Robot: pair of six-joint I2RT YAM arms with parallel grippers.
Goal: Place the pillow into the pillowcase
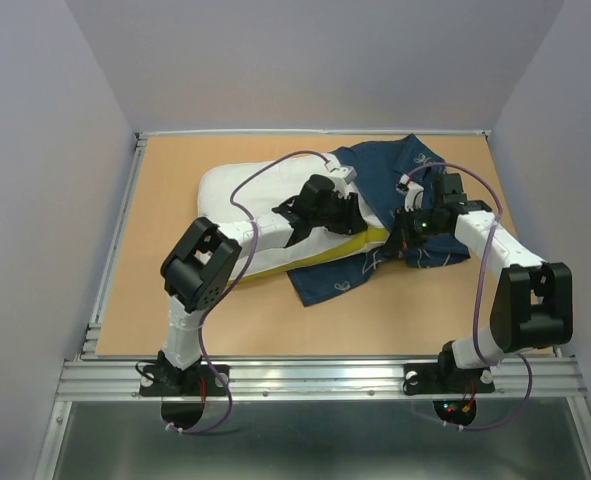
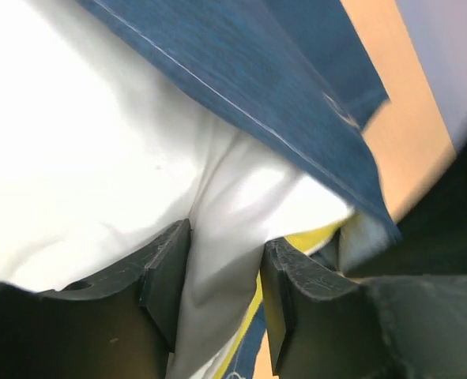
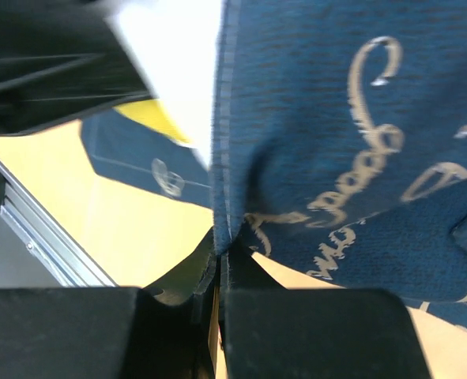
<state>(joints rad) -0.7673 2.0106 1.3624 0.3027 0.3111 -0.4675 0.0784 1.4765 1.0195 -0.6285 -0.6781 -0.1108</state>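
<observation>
A tan wooden table (image 1: 155,300) stands between pale lavender walls (image 1: 325,60). An aluminium rail (image 1: 315,378) runs along its near edge, and both arm bases are bolted to it.

From there the left arm reaches forward and to the right over the pillow (image 1: 235,190). The left gripper (image 2: 225,237) pinches a bunched fold of the pillow's white fabric near its right end, with creases running into the gap between the fingers. The yellow band (image 1: 360,243) shows along the pillow's near right edge.

The right arm bends in from the right. The right gripper (image 3: 220,260) is clamped tight on a hemmed edge of the pillowcase (image 1: 395,165), its fingers pressed together on the cloth.

The pillow lies left of centre, and most of it is bare. Navy cloth sticks out from under its near right side and drapes over its far right end. The rest of the pillowcase lies rumpled toward the far right of the table.
</observation>
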